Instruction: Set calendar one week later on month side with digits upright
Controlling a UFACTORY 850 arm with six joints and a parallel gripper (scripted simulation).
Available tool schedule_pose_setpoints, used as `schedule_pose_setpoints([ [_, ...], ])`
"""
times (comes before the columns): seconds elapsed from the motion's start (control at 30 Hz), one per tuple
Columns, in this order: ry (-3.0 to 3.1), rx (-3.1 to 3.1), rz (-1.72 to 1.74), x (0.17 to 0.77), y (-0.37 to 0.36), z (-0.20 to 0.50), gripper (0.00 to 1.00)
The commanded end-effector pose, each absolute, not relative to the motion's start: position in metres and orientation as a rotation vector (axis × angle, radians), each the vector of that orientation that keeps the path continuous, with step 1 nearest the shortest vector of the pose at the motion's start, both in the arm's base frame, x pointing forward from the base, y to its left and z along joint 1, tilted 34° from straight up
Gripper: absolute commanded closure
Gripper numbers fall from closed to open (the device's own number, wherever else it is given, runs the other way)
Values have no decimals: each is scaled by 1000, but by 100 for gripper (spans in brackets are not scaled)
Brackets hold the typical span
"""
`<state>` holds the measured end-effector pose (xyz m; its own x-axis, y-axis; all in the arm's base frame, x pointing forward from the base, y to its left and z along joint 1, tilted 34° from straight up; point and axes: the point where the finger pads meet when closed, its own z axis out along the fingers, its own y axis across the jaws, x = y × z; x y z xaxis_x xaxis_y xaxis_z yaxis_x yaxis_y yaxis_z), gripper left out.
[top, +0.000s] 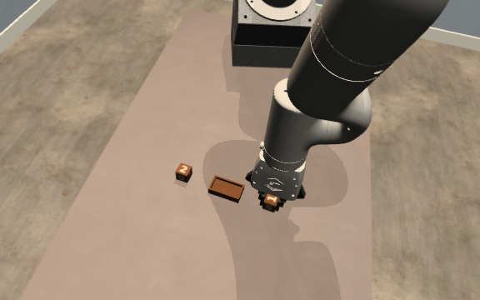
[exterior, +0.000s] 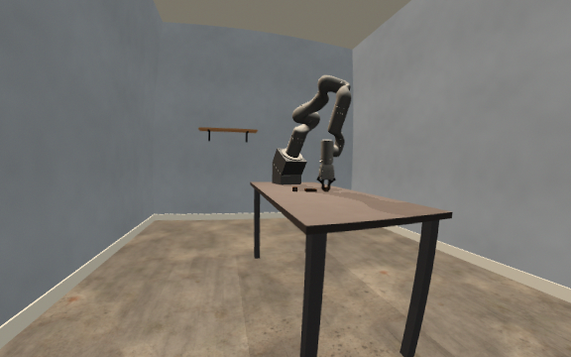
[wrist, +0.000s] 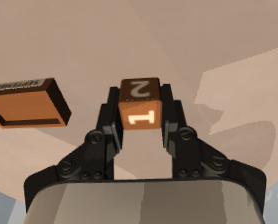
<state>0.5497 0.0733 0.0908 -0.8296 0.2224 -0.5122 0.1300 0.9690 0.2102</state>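
My gripper [top: 271, 202] [wrist: 141, 99] [exterior: 325, 186] is shut on a brown number cube [top: 271, 200] [wrist: 140, 108], low at the table, right of the tray. In the wrist view the cube's near face shows a 1 and its far face a 2. The brown tray [top: 226, 188] [wrist: 29, 102] [exterior: 309, 189] lies flat on the table with no cubes in it. A second cube [top: 183, 172] [exterior: 294, 188] stands on the table left of the tray, with a 2 on top.
The arm's dark base [top: 271, 35] [exterior: 287, 170] stands at the table's far end. The table [top: 148, 233] [exterior: 365, 210] is long and narrow, with edges on both sides. A wall shelf [exterior: 227, 130] hangs far behind.
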Motion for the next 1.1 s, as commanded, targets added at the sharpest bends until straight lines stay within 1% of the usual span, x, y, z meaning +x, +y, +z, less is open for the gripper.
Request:
schedule_pose_setpoints([
  [0.0,2558,248,224,550,73,91,73],
  [0.73,2558,248,224,549,73,93,73],
  [0.97,2558,248,224,538,71,109,73],
  [1.07,2558,248,224,526,69,128,73],
])
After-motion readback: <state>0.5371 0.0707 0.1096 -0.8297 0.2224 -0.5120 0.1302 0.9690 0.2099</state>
